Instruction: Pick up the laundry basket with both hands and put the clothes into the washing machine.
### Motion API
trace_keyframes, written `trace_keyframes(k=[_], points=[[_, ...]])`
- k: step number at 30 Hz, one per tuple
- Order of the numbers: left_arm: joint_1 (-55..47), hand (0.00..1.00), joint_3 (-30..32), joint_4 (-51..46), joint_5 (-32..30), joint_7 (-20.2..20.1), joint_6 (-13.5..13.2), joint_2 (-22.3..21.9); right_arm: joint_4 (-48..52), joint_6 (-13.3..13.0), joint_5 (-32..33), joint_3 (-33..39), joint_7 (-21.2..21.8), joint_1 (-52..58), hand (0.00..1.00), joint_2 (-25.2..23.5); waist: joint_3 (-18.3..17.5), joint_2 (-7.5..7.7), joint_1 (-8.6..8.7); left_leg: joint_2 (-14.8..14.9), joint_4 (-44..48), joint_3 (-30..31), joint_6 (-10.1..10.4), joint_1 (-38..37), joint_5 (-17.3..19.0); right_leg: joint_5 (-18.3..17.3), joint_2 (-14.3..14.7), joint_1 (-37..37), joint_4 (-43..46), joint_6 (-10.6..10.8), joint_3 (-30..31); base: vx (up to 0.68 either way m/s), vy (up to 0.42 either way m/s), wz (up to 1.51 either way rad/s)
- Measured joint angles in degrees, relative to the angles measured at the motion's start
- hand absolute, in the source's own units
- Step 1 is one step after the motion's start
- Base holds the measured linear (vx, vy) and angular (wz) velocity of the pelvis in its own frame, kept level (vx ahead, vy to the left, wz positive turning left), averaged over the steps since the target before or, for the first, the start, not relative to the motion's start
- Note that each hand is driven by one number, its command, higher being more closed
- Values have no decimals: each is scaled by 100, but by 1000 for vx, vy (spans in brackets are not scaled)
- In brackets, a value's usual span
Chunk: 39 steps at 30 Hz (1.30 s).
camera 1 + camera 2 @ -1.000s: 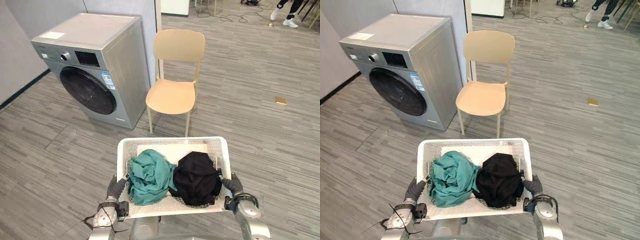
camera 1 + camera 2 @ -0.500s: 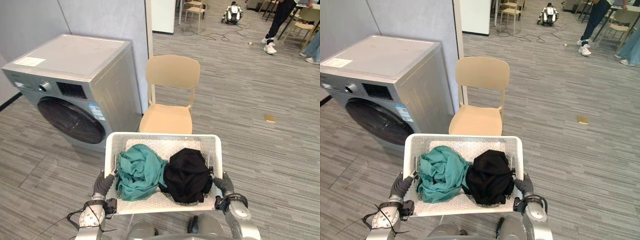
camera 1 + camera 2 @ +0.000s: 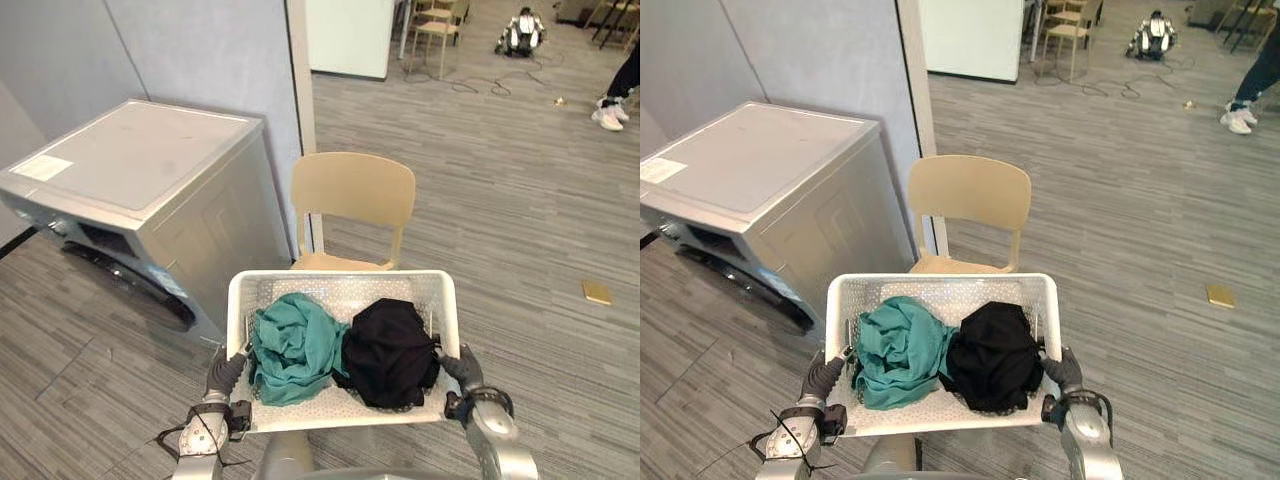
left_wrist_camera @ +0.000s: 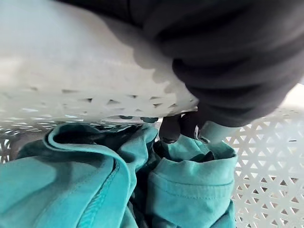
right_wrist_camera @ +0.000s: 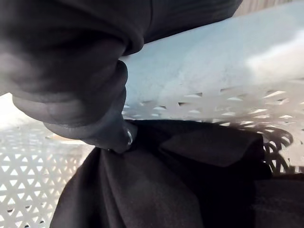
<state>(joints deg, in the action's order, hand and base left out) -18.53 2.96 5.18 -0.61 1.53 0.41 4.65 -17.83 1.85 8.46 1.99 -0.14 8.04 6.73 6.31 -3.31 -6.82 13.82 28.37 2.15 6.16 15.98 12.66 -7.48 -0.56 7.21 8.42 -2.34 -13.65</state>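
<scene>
Left hand (image 3: pixel 224 374), right hand (image 3: pixel 462 368) hooked over rim of lifted laundry basket (image 3: pixel 342 282); teal garment (image 3: pixel 295 345), black garment (image 3: pixel 390 352) inside; washing machine (image 3: pixel 130 190) looks shut, loading pending.

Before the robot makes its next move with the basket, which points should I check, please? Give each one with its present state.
1. Grip of the left hand on the laundry basket: ok, fingers curled over its rim.
2. Grip of the right hand on the opposite rim: ok.
3. The teal garment and black garment inside the basket: ok.
4. The washing machine with its door open for loading: not ok, it looks shut.
5. The chair apart from the basket: cannot tell, the basket overlaps its seat.
</scene>
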Motion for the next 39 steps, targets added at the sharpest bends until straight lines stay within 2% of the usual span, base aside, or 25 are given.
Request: trace_keyframes(k=[1,2,3,4,6,7,8,9,10,12,15,17,20,22,25,28,33,39], points=[[-20,100,-7,49,-1,-1,1,-3,-106,-1,0,-9,0,-12,100,19,-5,-19,-22,-5,-728,228,26,-112,-389,-7,23,138,-69,96,107,310,174,-48],[-46,100,-32,69,-2,-5,2,-3,-146,0,0,-9,0,-5,100,38,-20,-50,-25,2,-970,307,44,-148,-765,-24,42,225,-108,213,160,310,243,-50],[-87,100,-95,129,4,-6,-2,-10,-176,14,-1,4,2,-7,100,112,-63,-189,-23,-14,-1129,362,143,-208,-1466,-157,103,399,-193,488,325,287,278,-26],[78,100,-119,303,14,-10,3,139,-391,18,-1,34,-8,-111,100,-48,-52,140,24,-213,-986,273,243,-205,-1282,-276,-113,481,-247,649,355,261,270,-19],[297,100,-178,339,8,-23,40,392,-425,30,1,71,-50,-173,100,-164,-22,443,12,-405,-1159,170,145,-202,-1299,-212,-371,346,-249,741,391,257,209,-5],[404,100,-224,337,9,-21,42,471,-435,36,1,108,-81,-249,100,-169,-16,553,-7,-489,-1184,83,89,-195,-1302,-99,-478,320,-269,854,456,217,185,-10],[451,100,-242,336,9,-21,42,482,-448,35,1,132,-81,-285,100,-172,15,504,-10,-516,-1193,48,65,-194,-1295,-36,-520,272,-270,876,469,108,185,-11],[531,100,-248,290,7,-6,41,490,-532,33,1,160,-81,-444,100,-134,20,522,-10,-561,-1228,-7,13,-200,-1314,85,-572,233,-277,901,482,36,156,-8],[589,100,-262,254,6,5,40,509,-571,32,7,163,-81,-540,100,-121,71,452,-15,-578,-1259,-33,-3,-187,-1320,115,-592,197,-276,886,485,2,175,-10],[931,100,-284,156,5,59,26,635,-689,-1,86,167,-81,-983,100,-59,234,413,-42,-610,-1387,-93,-153,25,-1435,121,-635,-78,-275,878,536,-82,118,-9],[1682,100,-403,228,5,203,29,862,-1231,-85,314,262,-91,-1815,100,64,687,314,-56,-617,-1551,-72,-159,464,-1694,120,-595,-425,-471,880,558,-187,72,0],[2158,100,-531,583,14,269,31,1029,-1592,-88,385,366,-126,-2194,100,66,975,318,-77,-590,-1740,-50,-149,540,-1902,144,-531,-566,-488,921,560,-191,39,3],[3262,100,-790,1831,282,269,44,1246,-2480,-69,447,433,-251,-2899,100,226,1382,329,-101,-513,-1947,43,-155,672,-2131,162,-422,-804,-389,943,506,-167,4,5],[4321,100,-1066,2898,659,239,147,1467,-3312,40,475,589,-325,-3704,100,303,1686,363,-110,-460,-2047,117,-153,854,-2324,215,-359,-1062,-274,942,458,-132,24,0],[5367,100,-1177,3932,857,225,175,1660,-4011,98,561,661,-404,-4514,100,285,1777,434,-86,-425,-2047,125,-172,1155,-2437,230,-340,-1432,-115,949,471,-90,37,-8],[6146,100,-1172,4542,1007,222,172,1891,-4215,94,557,642,-494,-5175,100,264,1841,524,-114,-385,-2048,51,-184,1280,-2461,237,-360,-1669,16,956,569,-20,21,-13],[6886,100,-1113,4787,1011,222,164,2127,-4204,-46,560,645,-593,-5697,100,268,1851,541,-118,-373,-2225,11,-169,1529,-2554,239,-376,-2063,125,964,577,-8,5,-8],[7229,100,-951,4788,1007,221,195,2306,-4069,-161,556,529,-633,-5962,100,270,1949,707,-138,-360,-2246,-30,-157,1735,-2573,239,-421,-2302,177,965,574,27,0,-3]])
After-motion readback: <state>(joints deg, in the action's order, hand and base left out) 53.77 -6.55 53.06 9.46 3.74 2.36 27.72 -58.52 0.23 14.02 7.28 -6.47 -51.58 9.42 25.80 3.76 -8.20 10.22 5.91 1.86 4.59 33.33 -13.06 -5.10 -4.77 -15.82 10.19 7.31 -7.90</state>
